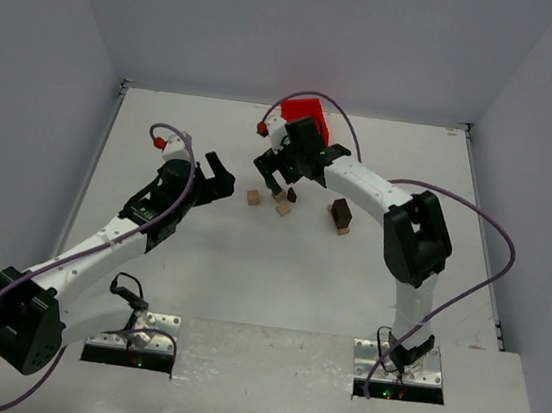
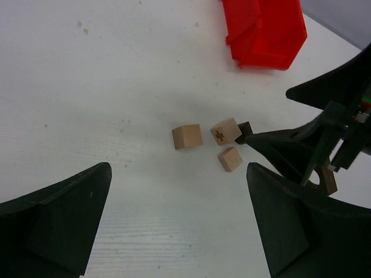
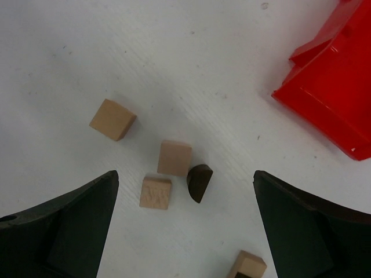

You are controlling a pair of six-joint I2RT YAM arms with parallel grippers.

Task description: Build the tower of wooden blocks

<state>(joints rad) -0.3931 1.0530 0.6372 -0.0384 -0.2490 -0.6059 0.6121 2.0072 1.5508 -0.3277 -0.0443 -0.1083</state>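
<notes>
**Hands both spread wide, holding nothing**

The wood block tower (image 1: 341, 215) stood on the bench (image 1: 198, 268) as a short stack, a dark brown block on a pale tan piece. It sat just right of the loose blocks and close beside the right arm's forearm.

The loose pieces lay in a small cluster left of the tower: three tan cubes (image 3: 174, 157) and a dark half-round block (image 3: 200, 182). The dark block lay just beside the middle cube, and one cube sat apart from the rest.

The right hand (image 3: 185, 174) hung over this cluster with its jaws fully apart, gripping nothing. The left hand (image 2: 178, 169) was poised to the left of the cluster, equally wide and empty.

The red plastic bin (image 1: 308, 112) sat at the far end of the bench, beyond the right hand.
</notes>
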